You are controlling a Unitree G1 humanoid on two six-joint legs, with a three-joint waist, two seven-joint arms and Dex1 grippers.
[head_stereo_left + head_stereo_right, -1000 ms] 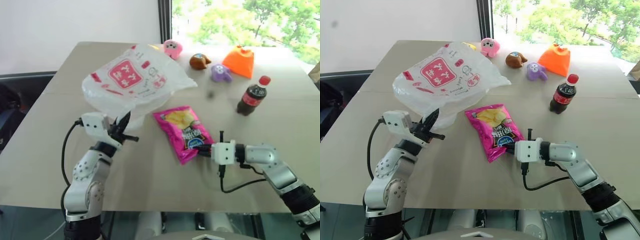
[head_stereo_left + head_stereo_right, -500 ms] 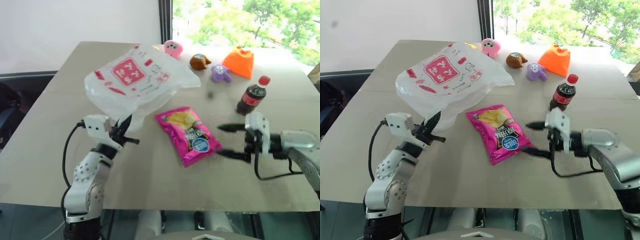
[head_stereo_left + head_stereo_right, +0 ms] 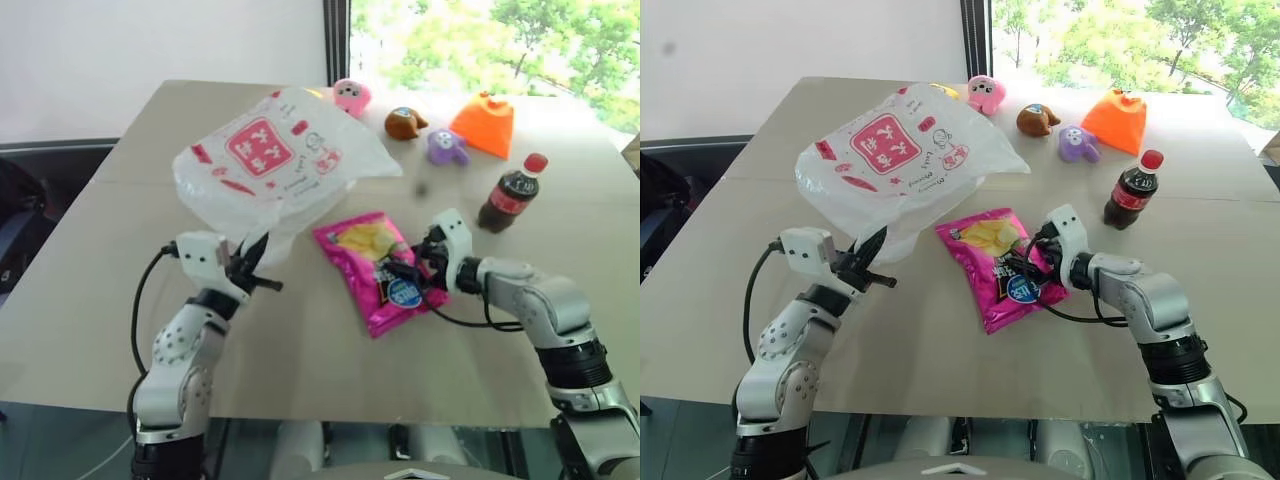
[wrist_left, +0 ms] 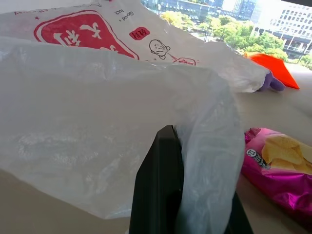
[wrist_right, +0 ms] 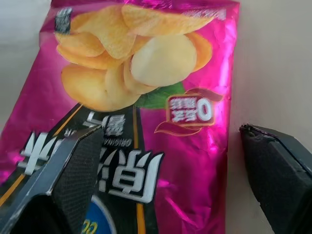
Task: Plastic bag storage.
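Note:
The plastic bag [image 3: 270, 165] is translucent white with a red square logo, and it hangs puffed up above the table's left half. My left gripper [image 3: 255, 262] is shut on its lower edge; in the left wrist view the film [image 4: 97, 122] drapes over one black finger [image 4: 161, 185]. A magenta chip packet [image 3: 375, 270] lies flat on the table just right of the bag. Over the packet's right side my right gripper [image 3: 405, 265] stands open. In the right wrist view its fingers [image 5: 63, 180] straddle the packet [image 5: 161, 97] without closing on it.
A cola bottle [image 3: 508, 192] stands right of the packet. Along the far edge sit an orange cone-shaped toy [image 3: 483, 122], a purple toy [image 3: 445, 146], a brown toy [image 3: 403, 123] and a pink toy [image 3: 349, 96]. The beige table [image 3: 300, 350] is bare near me.
My right gripper was shut at the packet's near edge. It opened, swung out to the right, then came back over the packet with its wrist rolled. The left gripper and bag held still.

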